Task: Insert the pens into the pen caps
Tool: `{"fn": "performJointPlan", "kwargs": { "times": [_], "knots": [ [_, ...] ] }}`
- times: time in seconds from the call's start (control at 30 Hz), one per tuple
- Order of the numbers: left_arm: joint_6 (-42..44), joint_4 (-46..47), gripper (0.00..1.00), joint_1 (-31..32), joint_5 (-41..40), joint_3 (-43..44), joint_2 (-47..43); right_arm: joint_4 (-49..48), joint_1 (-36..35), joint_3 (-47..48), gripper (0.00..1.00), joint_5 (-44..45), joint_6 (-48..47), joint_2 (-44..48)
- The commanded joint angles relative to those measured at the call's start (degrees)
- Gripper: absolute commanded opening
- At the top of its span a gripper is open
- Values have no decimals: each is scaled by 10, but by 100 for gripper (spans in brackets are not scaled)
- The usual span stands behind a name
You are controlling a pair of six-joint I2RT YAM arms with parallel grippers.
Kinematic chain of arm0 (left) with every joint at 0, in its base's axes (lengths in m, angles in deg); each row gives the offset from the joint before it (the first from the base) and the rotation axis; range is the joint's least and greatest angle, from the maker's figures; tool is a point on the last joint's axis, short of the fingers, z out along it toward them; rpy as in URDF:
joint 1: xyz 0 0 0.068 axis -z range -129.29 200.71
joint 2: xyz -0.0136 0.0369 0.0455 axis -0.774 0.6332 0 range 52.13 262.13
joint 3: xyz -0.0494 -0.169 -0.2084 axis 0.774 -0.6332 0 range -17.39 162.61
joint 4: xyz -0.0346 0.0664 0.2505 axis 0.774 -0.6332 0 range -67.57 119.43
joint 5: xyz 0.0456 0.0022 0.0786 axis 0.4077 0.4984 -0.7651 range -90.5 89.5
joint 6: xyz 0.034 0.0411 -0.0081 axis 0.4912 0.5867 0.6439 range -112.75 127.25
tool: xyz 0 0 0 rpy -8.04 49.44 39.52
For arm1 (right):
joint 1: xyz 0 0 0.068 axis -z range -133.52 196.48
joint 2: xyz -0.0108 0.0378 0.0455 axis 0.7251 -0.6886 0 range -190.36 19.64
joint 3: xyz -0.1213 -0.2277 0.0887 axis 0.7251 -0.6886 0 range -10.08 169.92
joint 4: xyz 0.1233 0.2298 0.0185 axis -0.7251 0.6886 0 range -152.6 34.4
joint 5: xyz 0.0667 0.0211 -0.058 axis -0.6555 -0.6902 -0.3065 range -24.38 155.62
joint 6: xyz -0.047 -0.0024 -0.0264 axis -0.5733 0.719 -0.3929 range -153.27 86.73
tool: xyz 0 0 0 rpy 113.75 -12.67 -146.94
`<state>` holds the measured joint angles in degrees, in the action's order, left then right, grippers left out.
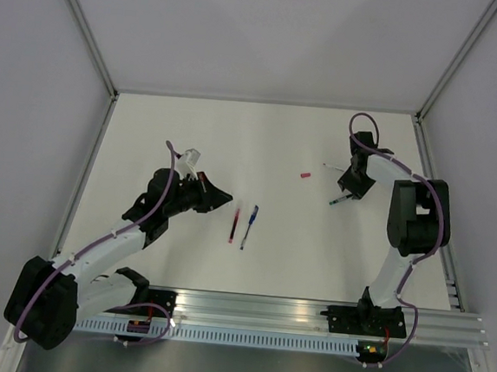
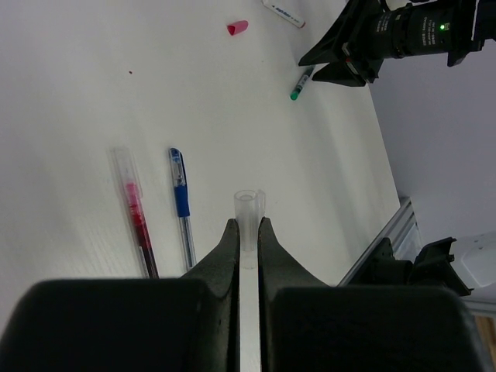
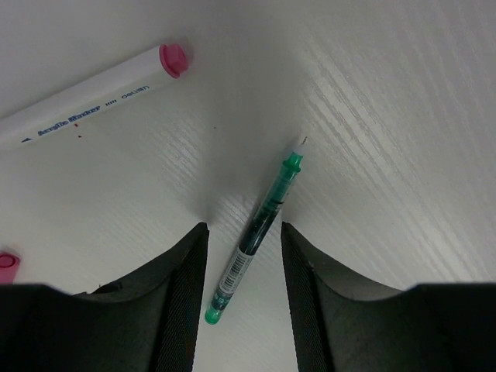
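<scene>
**Bench inventory, two-arm pen station**

- Left gripper point(image 2: 248, 226): jaws pressed together, pinching a clear cap point(image 2: 249, 208). The cap's open mouth juts past the fingertips. It is held above the table point(image 1: 192, 129), just beside the red pen.
- Red pen point(image 2: 138, 221): lies flat mid-table, between the two arms. Its barrel is see-through with red inside.
- Blue pen point(image 2: 180, 203): lies flat just beside the red pen on the side nearer the right arm. The two run almost parallel and do not touch.
- Red cap point(image 2: 237, 27): a short stub lying alone on the table, past the pair of pens towards the right arm. It is near the white pen but apart from it.
- White pen point(image 3: 93, 108): has a white barrel with small blue print and a pink-red end. It lies flat on the far side of the right gripper, well clear of the fingers and not touching the green pen.
- Green pen point(image 3: 260, 225): lies flat on the table between the right gripper's fingers, bare writing tip pointing away from the wrist.
- Right gripper point(image 3: 244, 236): fingers spread, one on each side of the green pen. A strip of table shows on both sides, so nothing is pinched. Whether the fingertips touch the table cannot be told
</scene>
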<state>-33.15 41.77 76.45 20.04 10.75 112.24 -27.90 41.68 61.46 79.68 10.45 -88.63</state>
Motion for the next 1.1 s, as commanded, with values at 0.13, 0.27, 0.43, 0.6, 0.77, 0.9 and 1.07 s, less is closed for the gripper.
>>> {"fn": "performJointPlan", "kwargs": {
  "times": [0.13,0.27,0.43,0.6,0.77,0.9,1.07],
  "knots": [
    [27,-3,2,0,-10,11,-39,67,-4,40,48,47,-22,-14],
    [30,-12,2,0,-22,8,-68,57,-3,20,47,27,-24,-18],
    [32,-14,2,0,-25,8,-68,12,-4,-4,47,-13,-28,-26],
    [32,-14,2,0,-23,8,-69,16,-4,-8,40,0,-37,-34],
    [31,-13,2,0,-20,7,-72,43,-4,-3,13,26,-47,-26],
    [19,3,2,0,19,7,-72,43,-4,-8,0,10,-94,-13],
    [6,41,2,0,72,4,-70,27,-25,-43,0,8,-148,85]
  ]
}}
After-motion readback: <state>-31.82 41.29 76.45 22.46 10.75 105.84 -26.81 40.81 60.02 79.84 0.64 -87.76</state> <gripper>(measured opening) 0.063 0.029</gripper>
